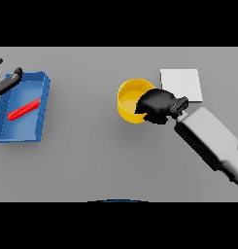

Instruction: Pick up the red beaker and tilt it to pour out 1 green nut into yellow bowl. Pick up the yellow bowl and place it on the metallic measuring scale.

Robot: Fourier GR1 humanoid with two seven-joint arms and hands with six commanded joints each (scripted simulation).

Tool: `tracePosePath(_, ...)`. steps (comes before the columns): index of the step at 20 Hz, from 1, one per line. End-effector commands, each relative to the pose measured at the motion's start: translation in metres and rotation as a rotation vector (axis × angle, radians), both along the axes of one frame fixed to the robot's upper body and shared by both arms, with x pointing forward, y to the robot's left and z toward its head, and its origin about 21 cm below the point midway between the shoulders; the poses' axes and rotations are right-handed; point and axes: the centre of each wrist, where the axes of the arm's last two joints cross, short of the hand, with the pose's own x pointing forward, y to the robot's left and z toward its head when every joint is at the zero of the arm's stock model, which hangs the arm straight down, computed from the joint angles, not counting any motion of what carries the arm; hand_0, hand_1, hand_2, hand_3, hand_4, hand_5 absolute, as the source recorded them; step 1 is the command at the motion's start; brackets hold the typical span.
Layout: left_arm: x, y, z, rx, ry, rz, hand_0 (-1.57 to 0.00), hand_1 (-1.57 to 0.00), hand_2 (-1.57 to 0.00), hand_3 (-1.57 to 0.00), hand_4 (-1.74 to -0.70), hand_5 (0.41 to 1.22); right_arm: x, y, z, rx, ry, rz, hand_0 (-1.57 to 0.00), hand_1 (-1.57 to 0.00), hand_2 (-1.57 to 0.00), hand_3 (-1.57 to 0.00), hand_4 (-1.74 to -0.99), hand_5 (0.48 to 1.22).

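a grey table (106, 160) holds everything. at the far edge from the working fingers sits a blue tray (42, 82) with a red stick-shaped object (24, 109) inside; no upright red beaker shows. the left hand (5, 82) hovers over that tray's corner, fingers straight and loose. just behind the right fingers lies the pale flat scale (186, 80). the right hand (157, 104) curls over the near rim of the yellow bowl (127, 99), apparently pinching its wall. likely risk: a one-sided rim grip could let the bowl tip or slip when lifted. no green nut is visible.
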Motion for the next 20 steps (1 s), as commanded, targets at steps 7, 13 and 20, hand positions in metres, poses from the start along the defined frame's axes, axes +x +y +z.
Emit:
tracePosePath(7,0.000,-0.005,0.003,-0.018,0.006,0.015,0.00,0.00,0.00,0.00,-0.83,0.723,0.017,-0.033,0.025,0.016,-0.089,-0.113,-1.55,-1.57,-1.50,-1.17,-1.741,1.220)
tracePosePath(13,-0.003,-0.011,0.003,-0.021,0.021,0.025,0.00,0.00,0.00,0.00,-0.85,0.746,0.045,-0.072,0.028,0.034,-0.172,-0.238,-1.57,-1.57,-1.55,-1.15,-1.741,1.221)
tracePosePath(20,-0.009,-0.009,0.007,-0.030,0.037,0.042,0.00,0.00,0.00,0.00,-0.86,0.773,0.067,-0.103,0.011,0.038,-0.174,-0.369,-1.57,-1.57,-1.52,-1.17,-1.741,1.221)
